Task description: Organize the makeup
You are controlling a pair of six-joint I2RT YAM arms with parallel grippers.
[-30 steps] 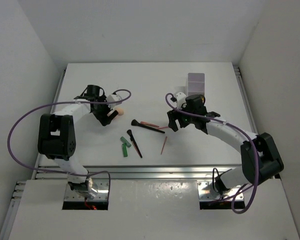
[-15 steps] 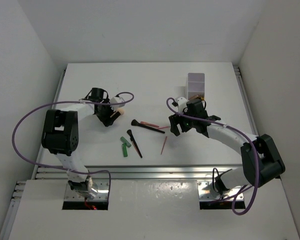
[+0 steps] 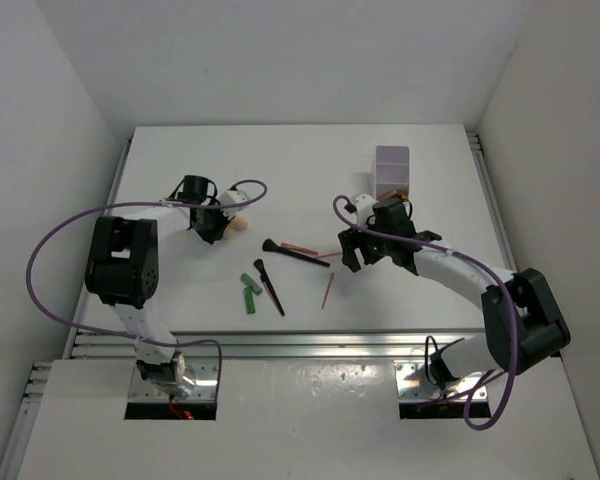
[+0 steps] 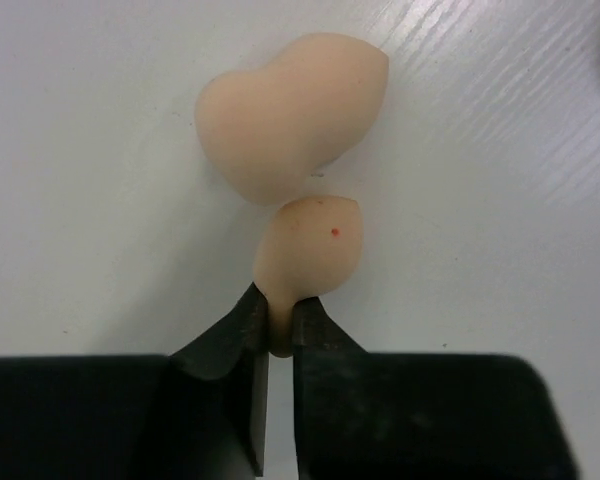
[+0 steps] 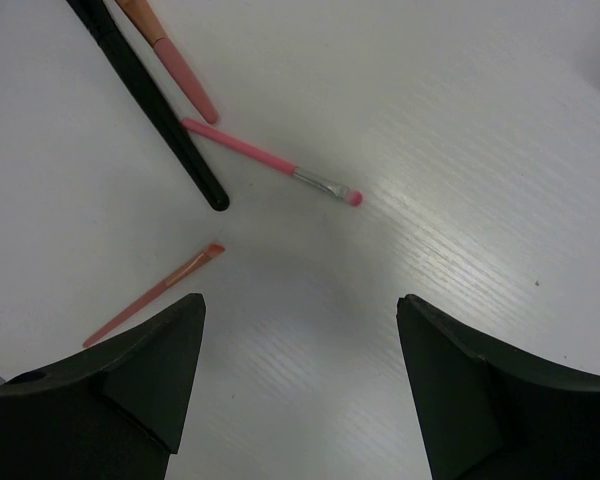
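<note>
**Top view.** We are listing the left gripper at the peach sponges, left of the table's middle. The right gripper is hanging by a black-handled brush. A green tube and a thin pink pencil are lying nearer the bases, with the translucent box far right.

**Left wrist.** We are seeing the jaws pinching the narrow end of the smaller sponge, which is touching the larger sponge.

**Right wrist.** We are seeing the fingers spread wide and holding nothing, with a pink brush lying beyond them.
</note>
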